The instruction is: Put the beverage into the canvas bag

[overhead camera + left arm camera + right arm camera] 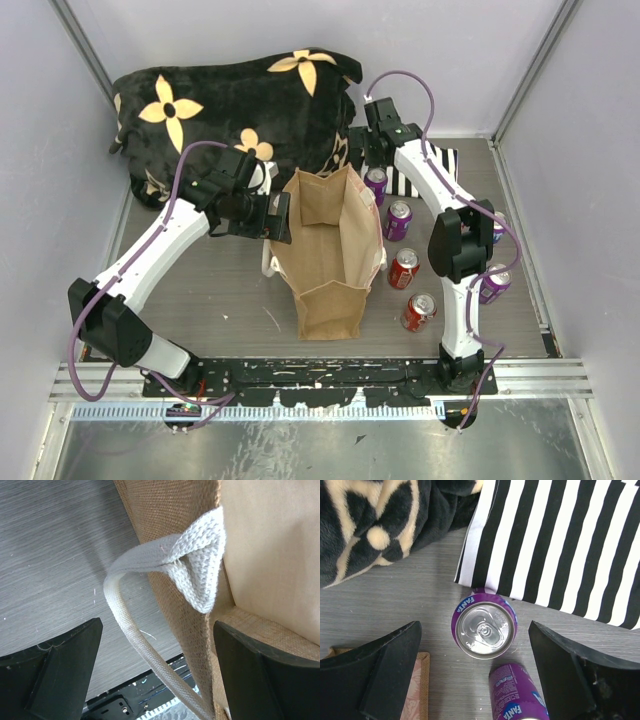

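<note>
The canvas bag stands open in the middle of the table, tan jute with cream handles. My left gripper is open at its left rim. In the left wrist view the gripper straddles the bag's wall and the cream handle, touching neither. My right gripper is open and hovers above an upright purple Fanta can. In the right wrist view the gripper has that can below and between its fingers, not gripped. A second purple can stands nearer.
More cans stand right of the bag: purple, two red, purple. A black flowered blanket lies at the back, and a striped cloth lies behind the cans. The bag's corner is close to my right gripper's left finger.
</note>
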You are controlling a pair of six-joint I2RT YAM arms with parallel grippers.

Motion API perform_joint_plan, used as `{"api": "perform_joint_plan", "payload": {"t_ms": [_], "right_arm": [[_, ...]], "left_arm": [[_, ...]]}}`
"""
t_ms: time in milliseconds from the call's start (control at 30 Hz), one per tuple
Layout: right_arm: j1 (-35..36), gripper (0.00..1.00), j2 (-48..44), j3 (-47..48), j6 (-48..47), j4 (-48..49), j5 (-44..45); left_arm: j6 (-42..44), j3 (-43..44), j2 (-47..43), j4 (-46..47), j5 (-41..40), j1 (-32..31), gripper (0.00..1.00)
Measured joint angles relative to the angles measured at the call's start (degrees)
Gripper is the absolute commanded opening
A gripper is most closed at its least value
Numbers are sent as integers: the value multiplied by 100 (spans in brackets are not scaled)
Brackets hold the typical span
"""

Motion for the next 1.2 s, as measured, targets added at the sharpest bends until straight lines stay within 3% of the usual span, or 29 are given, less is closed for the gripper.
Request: {"api": "perform_joint_plan", "payload": {"t_ms": [500,867,1033,1200], "right_arm": [[-74,94,673,264,0,-302,101],[-105,83,675,173,15,-330,101],[-114,60,675,103,92,-321,92],[-114,21,673,72,136,-280,96]], "left_arm": [[24,2,0,0,0,0,99],[37,2,0,-2,0,0,99],[37,2,-2,-2,0,0,99],[37,0,-4,-2,0,0,99]]}}
